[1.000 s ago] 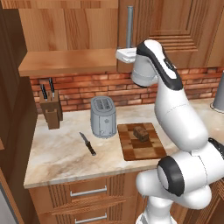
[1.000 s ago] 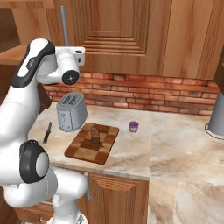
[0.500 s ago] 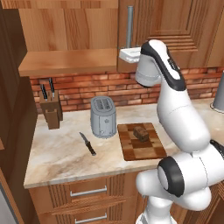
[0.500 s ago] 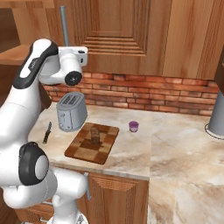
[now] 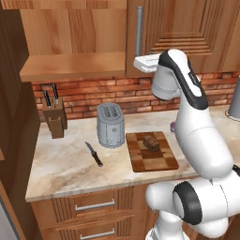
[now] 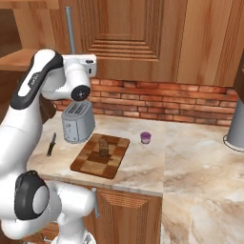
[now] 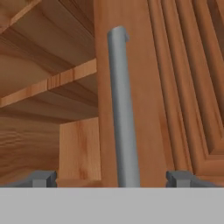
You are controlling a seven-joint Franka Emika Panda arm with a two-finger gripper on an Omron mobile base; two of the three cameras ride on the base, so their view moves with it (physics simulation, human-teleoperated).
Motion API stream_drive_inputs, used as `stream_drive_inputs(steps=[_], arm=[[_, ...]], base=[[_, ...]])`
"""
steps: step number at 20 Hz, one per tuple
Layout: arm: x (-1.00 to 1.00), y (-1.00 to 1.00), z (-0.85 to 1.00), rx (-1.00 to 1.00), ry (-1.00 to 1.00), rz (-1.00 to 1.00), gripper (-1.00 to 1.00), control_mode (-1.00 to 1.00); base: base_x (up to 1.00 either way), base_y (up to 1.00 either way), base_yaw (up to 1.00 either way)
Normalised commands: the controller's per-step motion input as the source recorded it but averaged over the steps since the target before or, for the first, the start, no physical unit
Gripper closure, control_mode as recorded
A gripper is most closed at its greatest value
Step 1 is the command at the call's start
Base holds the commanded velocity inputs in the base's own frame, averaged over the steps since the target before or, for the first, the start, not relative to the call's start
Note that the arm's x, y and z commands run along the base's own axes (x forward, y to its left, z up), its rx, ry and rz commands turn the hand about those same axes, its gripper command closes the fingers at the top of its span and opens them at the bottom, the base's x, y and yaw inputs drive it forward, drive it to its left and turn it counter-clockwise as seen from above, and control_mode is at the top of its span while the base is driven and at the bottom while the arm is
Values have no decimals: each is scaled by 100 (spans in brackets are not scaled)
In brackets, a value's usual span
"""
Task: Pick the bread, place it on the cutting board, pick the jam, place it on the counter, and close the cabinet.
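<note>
Grey handle (image 7: 124, 109) between wide-open hand (image 7: 112, 178) tips | holding nothing | cabinet (image 7: 183, 87) edge ahead

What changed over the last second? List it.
The end effector opened wider, its fingers now spread either side of the vertical grey bar handle of the brown wooden cabinet door. Dark bread chunk, patchwork cutting board and purple jam jar stayed put.

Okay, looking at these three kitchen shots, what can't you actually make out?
- Jam: left base view, mostly hidden behind the arm; the right base view shows it standing on the counter.
- Gripper: hand view, only the fingertips show, standing wide either side of the cabinet handle; the bottom edge cuts off the handle's lower end, so its full length cannot be judged.
- Grey object: right base view, cut by the right edge; unidentifiable.
</note>
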Motion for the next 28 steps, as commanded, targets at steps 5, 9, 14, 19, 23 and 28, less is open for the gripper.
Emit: stream_drive_inputs(steps=[5,9,14,19,23,28], arm=[[-60,0,2,0,0,0,-100,-100],[-54,0,17,0,0,-1,-100,-100],[-47,0,27,0,0,-4,-100,-100],[-43,1,28,0,1,-6,-100,-100],[-36,1,33,0,6,-7,-100,-100],[-38,3,35,0,10,-9,-100,-100]], base=[[0,0,0],[0,0,0],[0,0,0],[0,0,0],[0,0,0],[0,0,0]])
